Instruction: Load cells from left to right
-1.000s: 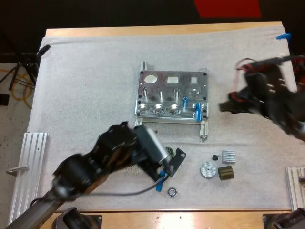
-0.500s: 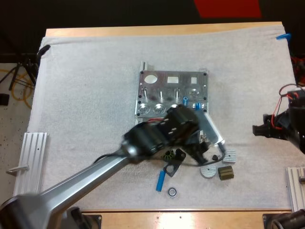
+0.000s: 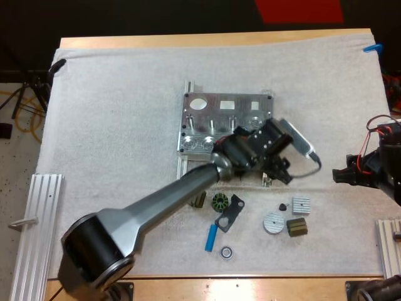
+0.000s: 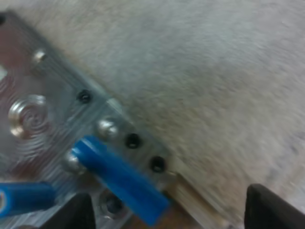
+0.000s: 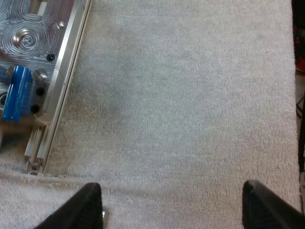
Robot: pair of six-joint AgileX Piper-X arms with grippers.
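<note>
Left gripper (image 3: 279, 170): your left arm reaches across the white mat (image 3: 113, 113) from the near left. Its gripper sits over the near right corner of the metal fixture (image 3: 216, 113).

In the left wrist view the two fingers (image 4: 71, 214) stand wide apart, with nothing between them and nothing held. Just ahead of them a blue cylinder (image 4: 119, 177) lies on its side across the fixture's corner, beside a row of small dark screw holes. A second blue cylinder (image 4: 24, 198) shows close by, farther in on the plate. You can't tell whether that one is upright or lying.

Right gripper (image 3: 338, 175): it is at the right of the mat, well apart from the fixture. The fingers (image 5: 88, 207) are spread wide over bare mat and grip nothing.

Loose on the mat, on the near side of the fixture:
- loose blue cylinder (image 3: 212, 238), with a small metal ring (image 3: 226, 252) just beside it
- black bracket (image 3: 230, 212), touching a dark toothed ring (image 3: 219, 202)
- round silver disc (image 3: 273, 222), olive block (image 3: 297, 227), ribbed silver block (image 3: 301, 205) and a small black cone (image 3: 282, 206), grouped to the right

An aluminium rail (image 3: 37, 219) lies at the mat's near left edge.
</note>
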